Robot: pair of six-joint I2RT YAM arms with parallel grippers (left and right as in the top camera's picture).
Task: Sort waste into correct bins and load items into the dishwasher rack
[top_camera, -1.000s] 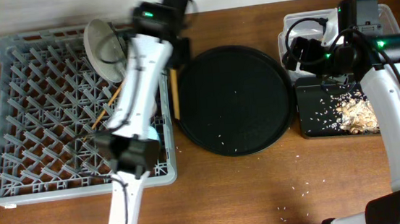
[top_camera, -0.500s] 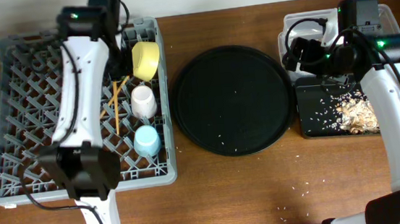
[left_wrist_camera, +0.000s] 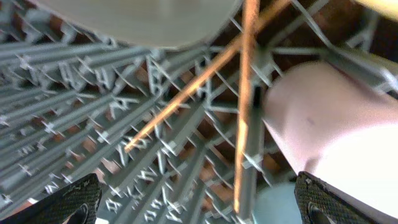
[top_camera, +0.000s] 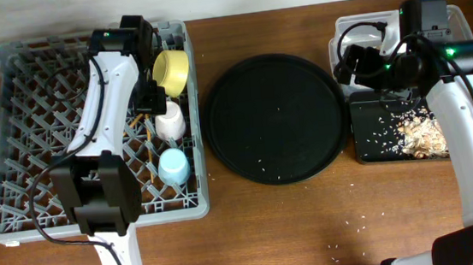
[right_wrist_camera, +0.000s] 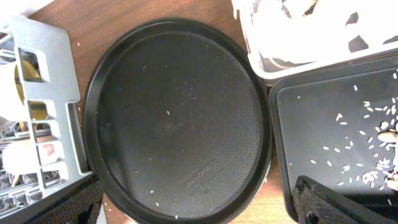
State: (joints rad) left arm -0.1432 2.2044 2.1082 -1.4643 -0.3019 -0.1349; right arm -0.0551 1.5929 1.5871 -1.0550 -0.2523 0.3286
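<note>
Dishwasher rack [top_camera: 31,142], at the left of the table [top_camera: 271,232], holds the plate [left_wrist_camera: 137,18], yellow bowl [top_camera: 171,71], white cup [top_camera: 169,121], blue cup [top_camera: 173,166] and chopsticks [left_wrist_camera: 242,106]. The left pincer [left_wrist_camera: 199,202] hangs low over the pegs, spread wide and empty. The right pincer [right_wrist_camera: 199,200], equally wide and empty, hangs above the clear box and the square black tray [top_camera: 274,116]. A careless move of the left arm could bump the plate, tip the white cup, or knock the loose, crossed chopsticks through the lattice.
</note>
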